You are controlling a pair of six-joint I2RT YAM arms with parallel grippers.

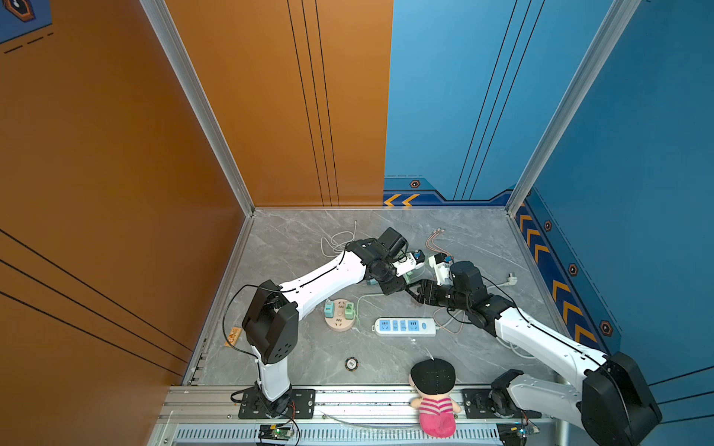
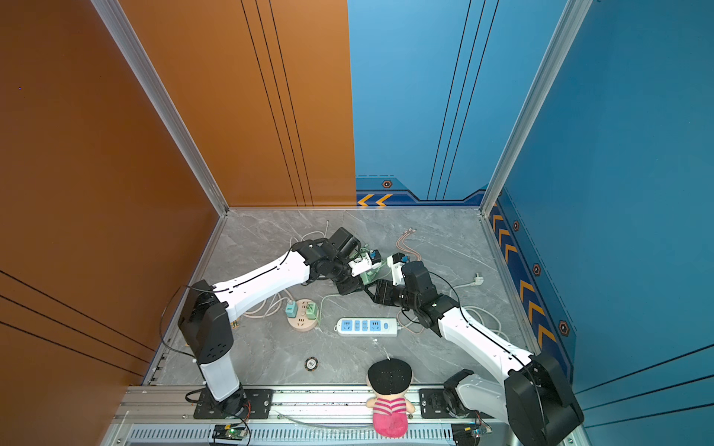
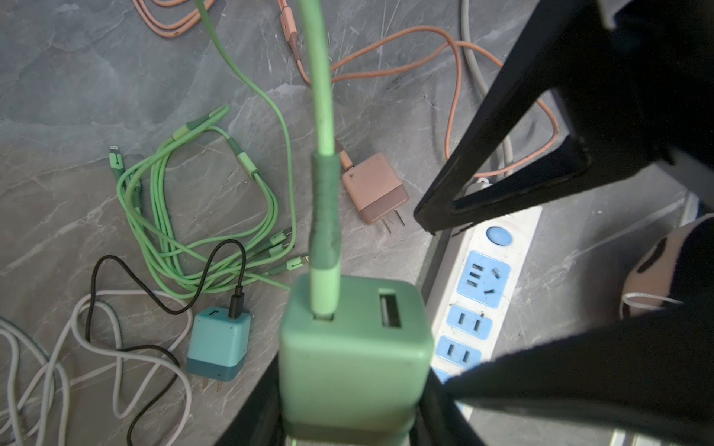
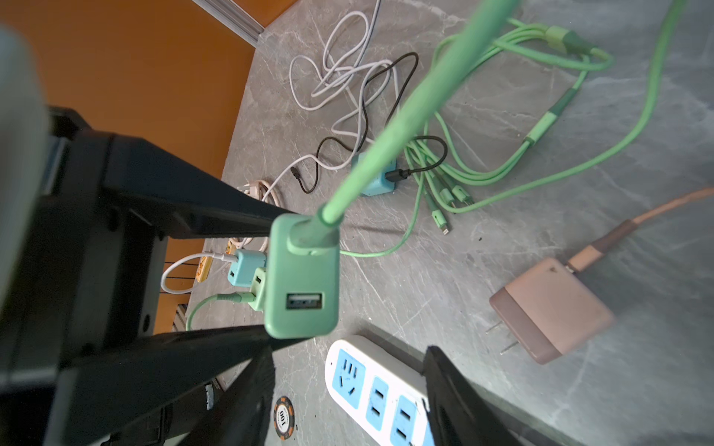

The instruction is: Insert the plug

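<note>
Now, just beyond the white power strip point(image 1: 403, 326), your left gripper point(image 3: 347, 405) pinches the green charger point(image 3: 355, 347) aloft while your right gripper point(image 4: 349, 351) hangs spread beside it; likely mid-carry, you next must hand it over to your right gripper.

We see a robot test booth in a lab: an orange wall point(image 1: 96, 154) and a blue wall point(image 1: 637, 154) on metal posts point(image 1: 201, 108) box in a gray table point(image 1: 309, 347), with two robot arms point(image 1: 320, 278) bolted to a rail point(image 1: 347, 397).
</note>
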